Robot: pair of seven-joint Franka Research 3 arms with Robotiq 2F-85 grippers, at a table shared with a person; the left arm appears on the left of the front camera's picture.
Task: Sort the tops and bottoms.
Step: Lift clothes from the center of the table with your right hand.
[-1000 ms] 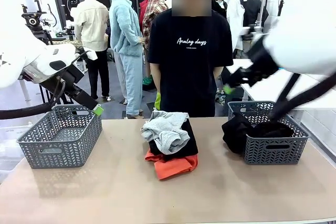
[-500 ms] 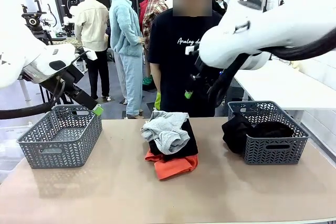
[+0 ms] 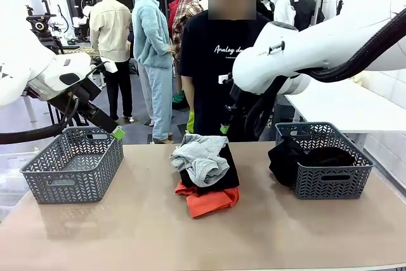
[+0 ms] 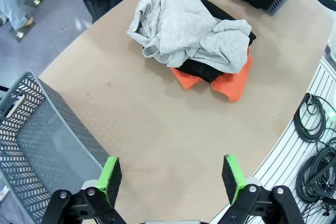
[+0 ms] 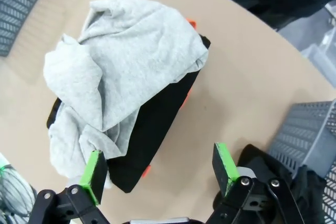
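Right hand (image 5: pixel 158 167) moved over grey top (image 3: pixel 202 155), open, left hand (image 4: pixel 170 177) unmoved

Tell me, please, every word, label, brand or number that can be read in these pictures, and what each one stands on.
"Analog d": white script lettering on the chest of the person's black cotton T-shirt in the front view. The rest of the line is hidden behind the white right arm.
No other text can be read. Nothing legible shows on the table in the wrist views.
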